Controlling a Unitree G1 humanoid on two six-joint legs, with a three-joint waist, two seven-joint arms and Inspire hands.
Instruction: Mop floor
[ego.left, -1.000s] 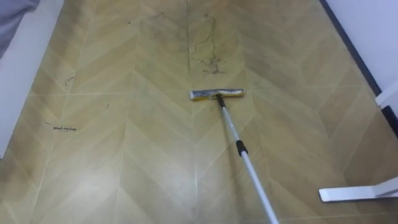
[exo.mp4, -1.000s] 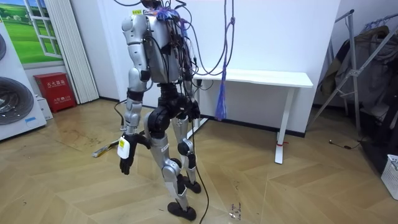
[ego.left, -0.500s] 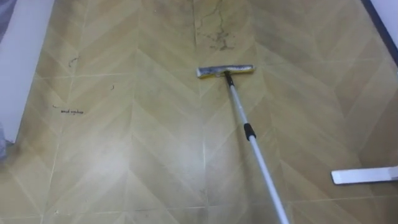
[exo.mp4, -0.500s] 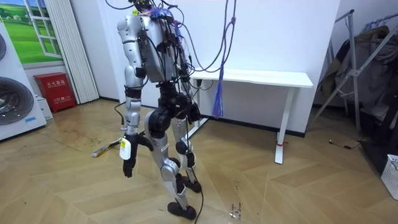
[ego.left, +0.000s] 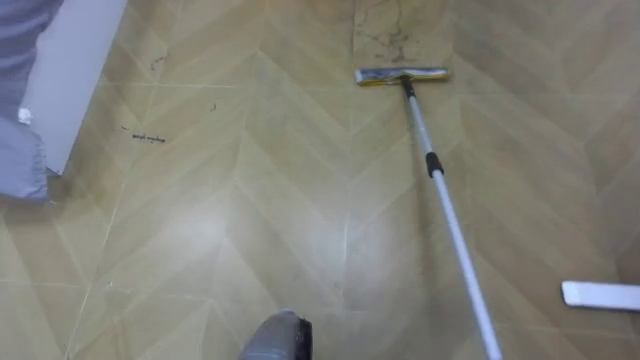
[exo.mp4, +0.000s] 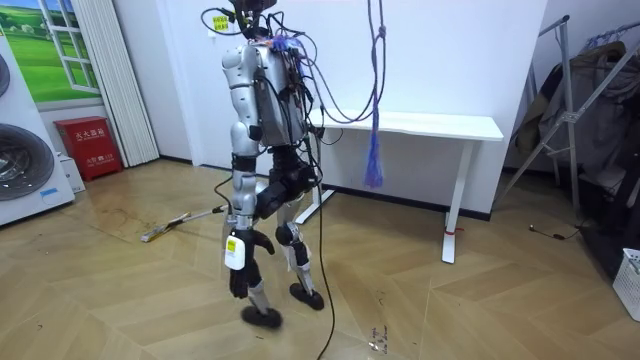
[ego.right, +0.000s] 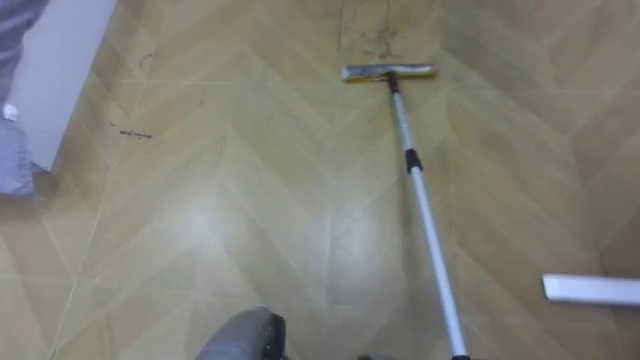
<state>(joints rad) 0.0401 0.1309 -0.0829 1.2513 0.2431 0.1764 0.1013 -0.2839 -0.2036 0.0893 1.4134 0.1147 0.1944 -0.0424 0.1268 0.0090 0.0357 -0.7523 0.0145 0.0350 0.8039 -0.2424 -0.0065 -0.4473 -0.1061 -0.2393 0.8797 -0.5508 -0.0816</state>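
A humanoid robot stands on a pale herringbone wood floor (ego.left: 230, 210), near a white desk (exo.mp4: 420, 125) set against the wall. A flat mop (ego.left: 440, 190) stretches out ahead of it. The mop head (ego.left: 402, 75) rests flat on the floor near the far edge of the eye view, just short of a patch of dark scuff marks (ego.left: 385, 35). The silver pole slants back toward the robot's right side and leaves the picture at the lower edge. That angle looks suited to pushing straight onto the dirt. Whether the right hand is clamped on the pole I cannot tell. In the room view the left hand (exo.mp4: 238, 278) hangs at the robot's side, fingers loose, holding nothing. Open floor lies to the left of the pole. Two things limit a sweep: a white panel (ego.left: 75, 70) with grey cloth (ego.left: 22, 150) at the left edge, and a flat white foot (ego.left: 600, 294) low on the right, near the pole.
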